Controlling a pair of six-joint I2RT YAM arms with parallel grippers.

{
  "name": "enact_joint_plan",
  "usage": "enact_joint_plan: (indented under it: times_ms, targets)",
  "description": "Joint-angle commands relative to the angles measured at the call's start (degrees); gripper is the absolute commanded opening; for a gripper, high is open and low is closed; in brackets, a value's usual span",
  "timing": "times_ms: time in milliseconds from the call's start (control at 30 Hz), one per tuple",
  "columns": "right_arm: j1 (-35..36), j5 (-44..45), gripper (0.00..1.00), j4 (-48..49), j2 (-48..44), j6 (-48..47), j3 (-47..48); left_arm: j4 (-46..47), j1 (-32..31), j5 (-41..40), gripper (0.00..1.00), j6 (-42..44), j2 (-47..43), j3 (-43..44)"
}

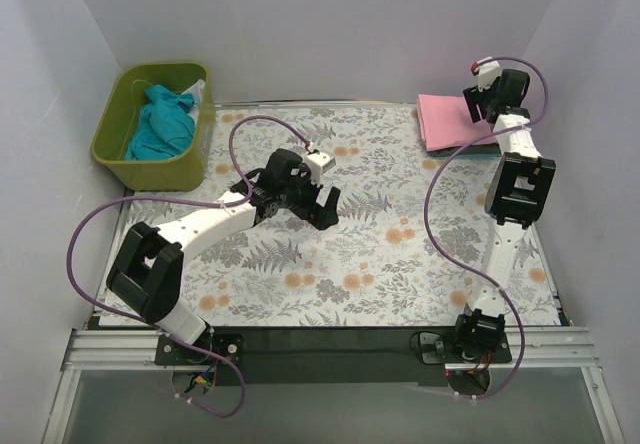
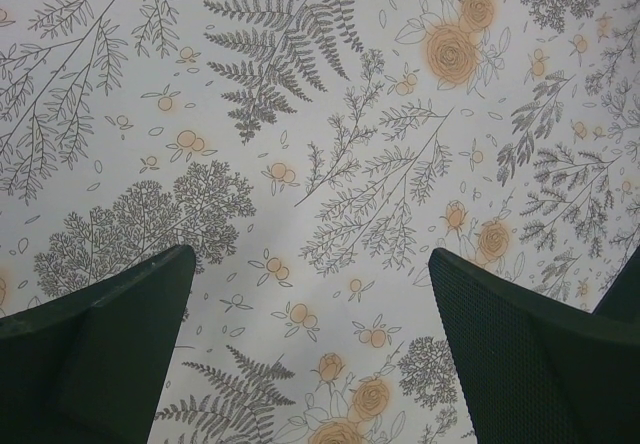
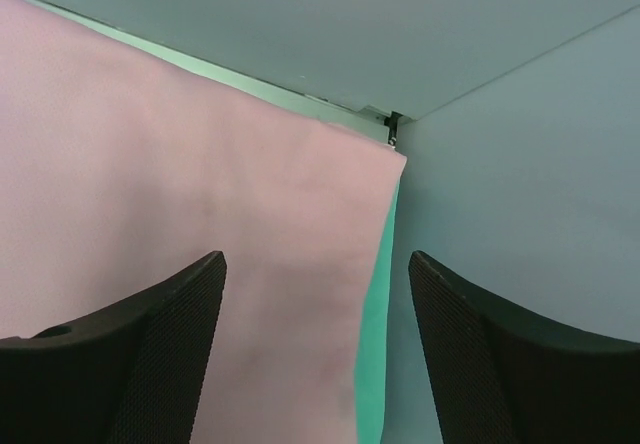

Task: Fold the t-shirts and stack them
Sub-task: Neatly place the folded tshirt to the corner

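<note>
Smooth pink t-shirt [image 1: 440,119] folded square at desk's [image 1: 380,264] far right corner; left end effector [image 2: 310,264] and right end effector [image 3: 317,264] spread

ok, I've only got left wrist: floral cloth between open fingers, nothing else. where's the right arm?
Observer: The right gripper is at the far right corner, jaws open above a folded pink t-shirt.
Operator: anything under the pink?
Observer: Yes, a teal layer shows along its edge.
Operator: more shirts to do?
Observer: A crumpled teal t-shirt lies in the olive-green tub, far left.
</note>
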Motion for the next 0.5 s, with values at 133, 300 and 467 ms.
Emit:
enact_joint_plan:
  times_ms: [133, 300, 467]
  targets:
    - [-0.40, -4.67, 0.81, 1.94, -15.69, 7.52, -5.10, -2.96, 1.99, -0.68, 0.98, -1.89, -2.54, 4.15]
    - [-0.40, -11.53, 0.98, -0.17, -22.46, 15.76, -8.36, -5.25, 5.67, 1.50, 0.98, -5.14, -2.46, 6.79]
    - [-0.40, -26.38, 0.98, -2.80, -28.52, 22.11, -14.06, -6.39, 10.43, 5.47, 0.98, -8.57, -1.49, 10.39]
